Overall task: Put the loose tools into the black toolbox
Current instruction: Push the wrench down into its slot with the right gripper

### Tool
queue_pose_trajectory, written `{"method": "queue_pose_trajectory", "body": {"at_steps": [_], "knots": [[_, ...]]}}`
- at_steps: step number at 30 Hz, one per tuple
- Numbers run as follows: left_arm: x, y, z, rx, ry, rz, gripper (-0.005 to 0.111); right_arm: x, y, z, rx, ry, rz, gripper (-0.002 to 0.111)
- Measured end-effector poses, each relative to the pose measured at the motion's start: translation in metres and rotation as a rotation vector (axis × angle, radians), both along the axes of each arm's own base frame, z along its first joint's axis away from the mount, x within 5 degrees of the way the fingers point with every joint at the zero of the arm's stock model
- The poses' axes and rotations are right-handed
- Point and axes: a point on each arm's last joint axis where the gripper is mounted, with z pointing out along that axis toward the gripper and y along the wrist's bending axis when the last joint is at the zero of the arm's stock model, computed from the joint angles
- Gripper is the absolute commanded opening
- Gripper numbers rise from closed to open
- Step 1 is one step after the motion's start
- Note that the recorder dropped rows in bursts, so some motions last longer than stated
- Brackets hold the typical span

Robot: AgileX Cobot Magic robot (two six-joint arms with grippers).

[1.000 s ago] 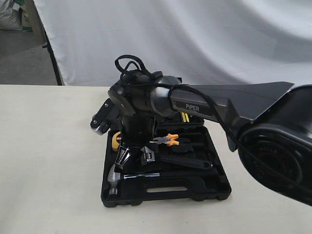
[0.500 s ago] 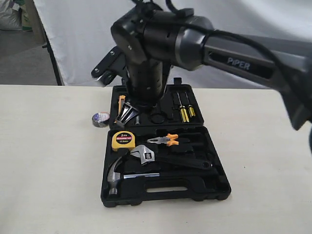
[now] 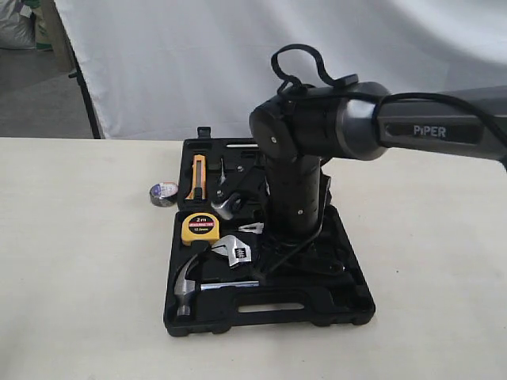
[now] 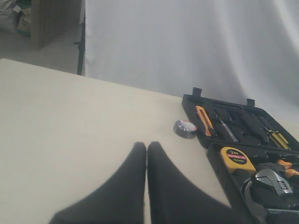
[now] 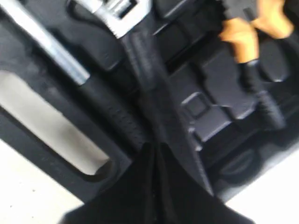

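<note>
Status: roughly two of three done, by my read.

- Hammer (image 3: 207,284) is in the near half of the toolbox (image 3: 269,315). It lies along the near edge just behind the slot handle, head to the left. It looks seated in its recess.
- Wrench (image 3: 234,252) is also in the near half, with the jaw showing just right of the hammer head and near side of the tape measure (image 3: 199,228). The arm hides its handle in the exterior view. The right wrist view shows the handle running diagonally past the pliers (image 5: 247,28), but it's too blurred to tell whether it's pressed home.
- Tape roll (image 3: 163,193) is not in. It sits flat on the table (image 3: 79,277), just beside the left edge of the far half and clear of it. That's the remaining item.

Grippers:
- Right gripper (image 5: 152,151) is low over the near half, right at the wrench handle. The fingers are pressed together with nothing between them. I can't tell whether the tips are touching the handle.
- Left gripper (image 4: 147,149) hangs over bare table, well to the near-left of the tape roll. Its fingers are clenched and empty.

Tape roll: small, dark, with a glossy sheen and the hole facing up. It's low and round, so it probably needs a pinch across the rim or through the core.
</note>
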Motion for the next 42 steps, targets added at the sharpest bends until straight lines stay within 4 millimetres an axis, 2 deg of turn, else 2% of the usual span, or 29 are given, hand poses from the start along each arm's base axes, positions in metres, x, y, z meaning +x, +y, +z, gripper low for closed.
{"method": "queue_pose_trajectory", "body": {"at_steps": [4, 16, 21, 25, 36, 42], "knots": [[0.0, 0.0, 0.0, 0.0, 0.0, 0.0, 0.001, -0.004, 0.0, -0.007, 0.021, 0.026, 0.017, 0.0], [0.0, 0.0, 0.0, 0.0, 0.0, 0.0, 0.001, -0.005, 0.009, -0.007, 0.118, 0.035, 0.022, 0.0], [0.0, 0.0, 0.0, 0.0, 0.0, 0.0, 0.001, 0.002, 0.007, -0.027, 0.042, 0.013, 0.05, 0.0], [0.0, 0.0, 0.0, 0.0, 0.0, 0.0, 0.001, 0.012, 0.008, -0.031, 0.032, -0.085, 0.058, 0.0], [0.0, 0.0, 0.0, 0.0, 0.0, 0.0, 0.001, 0.02, 0.005, -0.029, -0.005, -0.172, 0.065, 0.0], [0.0, 0.0, 0.0, 0.0, 0.0, 0.0, 0.001, 0.023, 0.009, -0.017, 0.035, -0.207, 0.05, 0.0]]}}
